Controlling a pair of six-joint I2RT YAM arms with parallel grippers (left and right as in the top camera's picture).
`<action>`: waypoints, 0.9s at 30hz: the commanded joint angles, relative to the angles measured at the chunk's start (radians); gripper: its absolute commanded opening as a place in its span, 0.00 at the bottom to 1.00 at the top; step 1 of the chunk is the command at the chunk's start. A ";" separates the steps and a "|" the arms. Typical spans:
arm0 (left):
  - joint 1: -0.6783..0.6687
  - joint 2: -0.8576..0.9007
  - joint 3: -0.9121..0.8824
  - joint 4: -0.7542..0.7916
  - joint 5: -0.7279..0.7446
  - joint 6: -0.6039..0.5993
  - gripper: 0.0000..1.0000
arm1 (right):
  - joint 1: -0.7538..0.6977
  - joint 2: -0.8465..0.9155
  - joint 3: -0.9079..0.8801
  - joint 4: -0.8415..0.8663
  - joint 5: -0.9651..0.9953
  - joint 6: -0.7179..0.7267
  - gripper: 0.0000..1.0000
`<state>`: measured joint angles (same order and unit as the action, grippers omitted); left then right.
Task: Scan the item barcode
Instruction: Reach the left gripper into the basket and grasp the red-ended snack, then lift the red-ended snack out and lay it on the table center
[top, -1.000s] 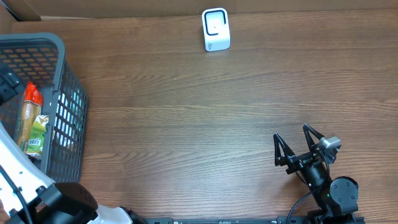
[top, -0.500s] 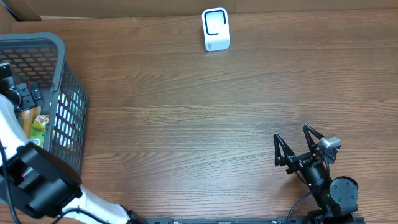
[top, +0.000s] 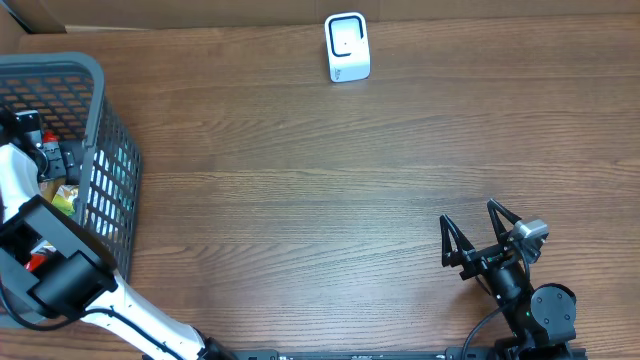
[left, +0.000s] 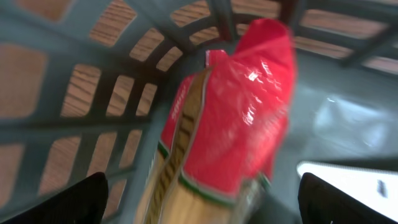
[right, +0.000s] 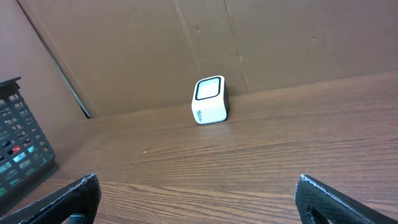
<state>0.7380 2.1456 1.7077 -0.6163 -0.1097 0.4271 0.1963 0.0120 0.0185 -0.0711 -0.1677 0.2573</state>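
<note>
Inside basket (top: 60, 63), left end effector (left: 202, 196) is hovering, released wide, astride red snack bag (left: 249, 106). Bag prob. light, crinkly, slippery, so pinching the flat mid-section is looking safest.

Spotted left arm (top: 15, 185) stretched out, tool (left: 208, 202) tipped down, jaws spread wide; right tool (top: 467, 212) parked low, jaws wide apart too.

Brown wooden desk (top: 300, 190) wide open across frame centre. Grey plastic mesh basket (top: 100, 110) walls close off left edge. Inside, red glossy packet (left: 242, 106) crowds room between spread left claw (left: 205, 202) fingers. Small white box scanner (top: 347, 47) stands top centre.
</note>
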 joint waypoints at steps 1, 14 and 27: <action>0.020 0.040 -0.002 0.028 -0.011 0.021 0.89 | -0.001 -0.009 -0.011 0.005 0.010 -0.003 1.00; 0.016 0.110 -0.001 0.029 -0.002 -0.004 0.04 | -0.001 -0.009 -0.011 0.005 0.010 -0.003 1.00; -0.033 -0.179 0.011 0.030 0.060 -0.122 0.04 | -0.001 -0.009 -0.011 0.005 0.010 -0.003 1.00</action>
<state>0.7311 2.1426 1.7016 -0.5949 -0.1040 0.3645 0.1963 0.0120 0.0185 -0.0711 -0.1677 0.2577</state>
